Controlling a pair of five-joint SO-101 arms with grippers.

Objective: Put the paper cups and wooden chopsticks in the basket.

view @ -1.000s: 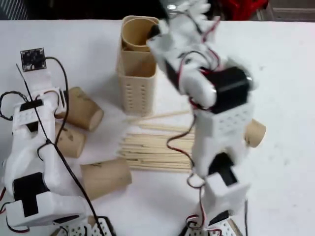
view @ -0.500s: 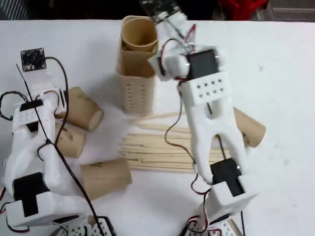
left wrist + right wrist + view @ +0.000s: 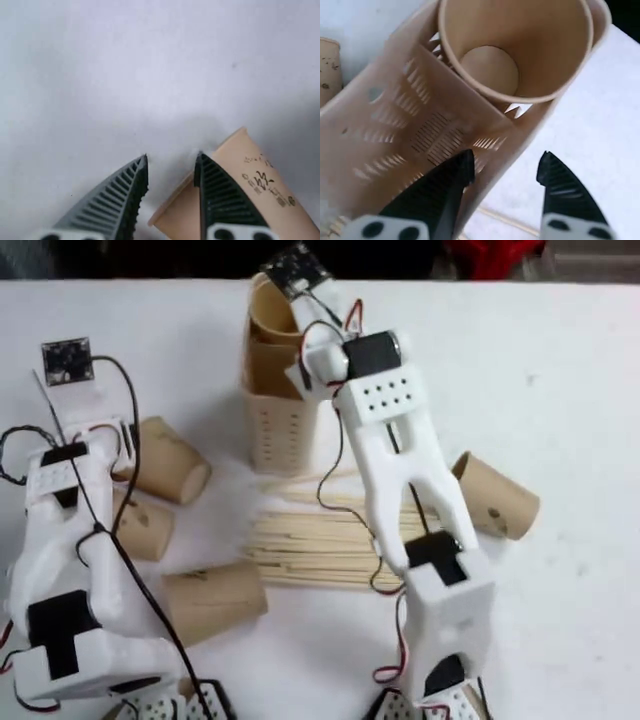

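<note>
Four paper cups lie on their sides on the table, three by the left arm and one beyond the right arm, which crosses the heaped chopsticks. The left wrist view adds the left gripper, parted, one finger just beside a lying cup. Farther off, the right gripper gapes at the wall of the basket, with an upright cup inside.

This looks like a robotics lab or hobby workshop. A plain white bench carries two white printed-plastic arms, one on the left and one on the right. They have exposed black servos, loose trailing wires and a bare circuit board.
</note>
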